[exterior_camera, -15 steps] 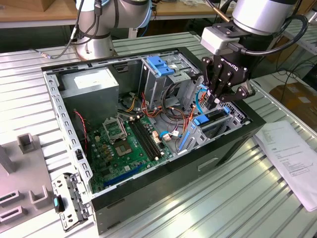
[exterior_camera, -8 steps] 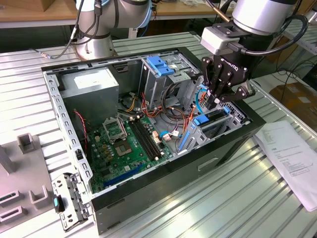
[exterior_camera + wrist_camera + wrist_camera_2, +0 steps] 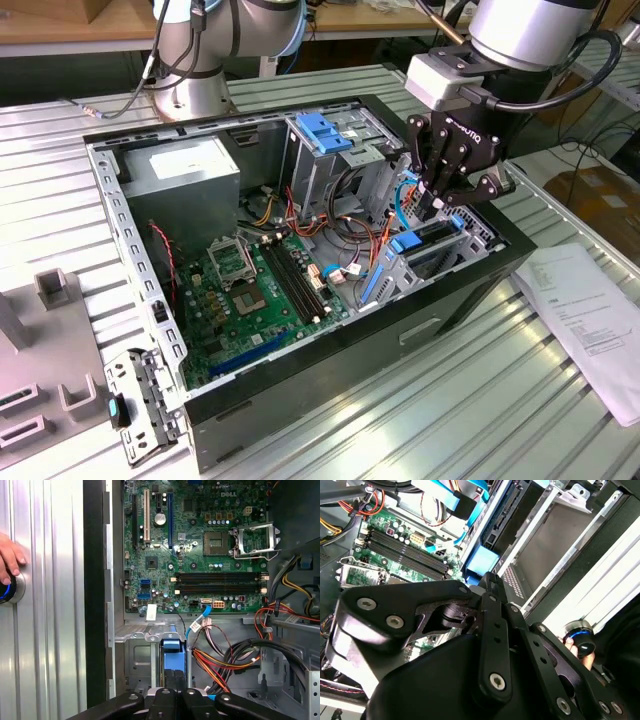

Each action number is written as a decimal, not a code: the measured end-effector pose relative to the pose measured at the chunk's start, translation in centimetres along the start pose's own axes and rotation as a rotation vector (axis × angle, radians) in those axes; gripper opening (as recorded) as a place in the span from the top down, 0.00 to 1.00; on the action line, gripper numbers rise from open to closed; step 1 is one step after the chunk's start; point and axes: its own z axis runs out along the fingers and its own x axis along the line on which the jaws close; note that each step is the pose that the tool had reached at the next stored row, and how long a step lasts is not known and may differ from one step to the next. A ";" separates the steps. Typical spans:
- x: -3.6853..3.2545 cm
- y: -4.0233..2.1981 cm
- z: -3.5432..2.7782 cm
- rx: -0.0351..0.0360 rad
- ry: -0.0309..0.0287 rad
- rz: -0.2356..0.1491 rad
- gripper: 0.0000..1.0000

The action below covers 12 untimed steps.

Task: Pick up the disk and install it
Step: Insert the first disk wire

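Ribbed aluminium table [image 3: 420, 400] carrying an open black computer case [image 3: 330, 350], side panel off, as I see it in the exterior view. Inside lie the green motherboard [image 3: 250, 290], the grey power-supply box [image 3: 185, 170] at the far corner, and a tall metal drive cage [image 3: 325, 135] with a blue handle.

My gripper [image 3: 432, 205] hangs over the lower drive bay at the case's end toward the exterior view's right. The disk [image 3: 430, 240] stands on edge in that bay, its blue rail end facing up, directly under the gripper.

In the first wrist view I read the fingers [image 3: 170, 682] as closed against each other, with no gap between them. Their tips lie over the blue end of the disk [image 3: 172, 652]. I cannot tell whether they press on it. The second wrist view shows the same blue end [image 3: 482, 560] just past the tip of the gripper [image 3: 490, 577], with the bay's metal wall beside it.

A sheet of printed paper [image 3: 590, 310] lies on the table, well apart from the case. In the first wrist view a person's hand [image 3: 10, 555] rests on a round blue-lit button [image 3: 10, 590] outside the case.
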 end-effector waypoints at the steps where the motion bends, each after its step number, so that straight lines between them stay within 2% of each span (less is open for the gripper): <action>1: 0.00 -0.08 0.01 0.0002 -0.0001 -0.003 0.89; 5: 0.00 -0.31 0.00 0.0024 0.0003 -0.045 0.89; 7: -0.01 -0.81 -0.01 0.0038 0.0006 -0.070 0.89; 9: -0.03 -1.21 -0.01 0.0038 0.0005 -0.070 0.89; 12: -0.06 -2.27 -0.02 0.0038 0.0005 -0.071 0.89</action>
